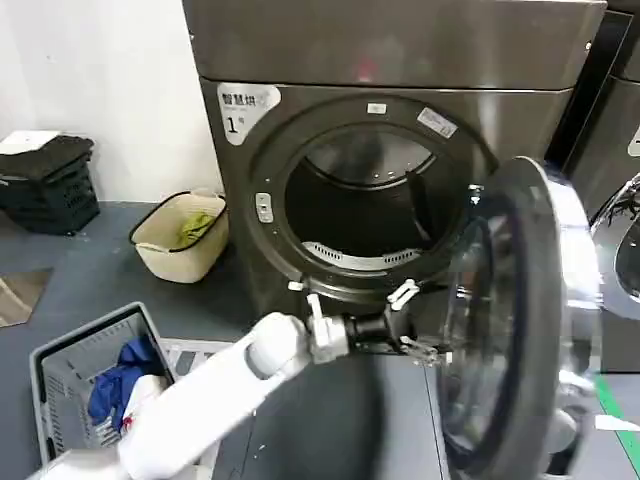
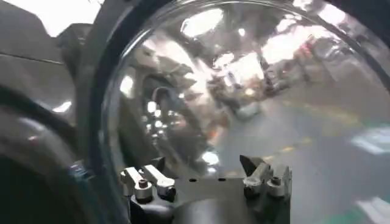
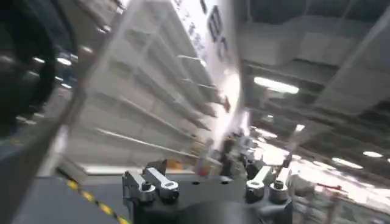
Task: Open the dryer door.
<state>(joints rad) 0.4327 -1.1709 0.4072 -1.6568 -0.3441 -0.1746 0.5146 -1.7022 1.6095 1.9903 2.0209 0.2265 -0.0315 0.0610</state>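
The dryer door (image 1: pixel 530 320), a wide chrome ring around dark glass, stands swung out to the right of the grey-brown machine marked "1" (image 1: pixel 236 125). The round drum opening (image 1: pixel 365 215) is exposed. My left arm reaches across in front of the machine. Its left gripper (image 1: pixel 418 322) sits just at the door's inner face, open, with nothing between the fingers. In the left wrist view the left gripper (image 2: pixel 204 173) faces the door's domed glass (image 2: pixel 244 91) close up. The right gripper (image 3: pixel 207 176) is open and empty, pointing away toward shelving and ceiling lights.
A beige basket (image 1: pixel 180 235) sits on the floor left of the machine. A grey basket with blue clothes (image 1: pixel 90 370) is near my left side. A black crate (image 1: pixel 50 180) stands by the wall. A neighbouring machine (image 1: pixel 620 150) stands at the right.
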